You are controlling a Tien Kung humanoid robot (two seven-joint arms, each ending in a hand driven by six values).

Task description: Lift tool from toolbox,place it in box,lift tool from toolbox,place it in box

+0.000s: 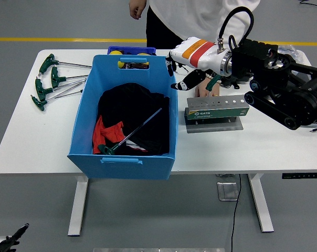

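Hovering just right of the blue box, the right hand has fingers spread, holding nothing; a green-handled tool lies inside the box on dark cloth.

Blue box, green-handled tool, perhaps red-black cloth.

Worktop: smooth matt white surface. Box: blue moulded plastic, slight sheen, holding black cloth and red cloth, both soft, matt, crumpled. Tool in it: thin bare-metal shaft, green plastic handle. Spare tools same make. Toolbox: grey metal with green front, dull finish. Right hand: glossy white and orange shell, black fingers. Arm matt black.
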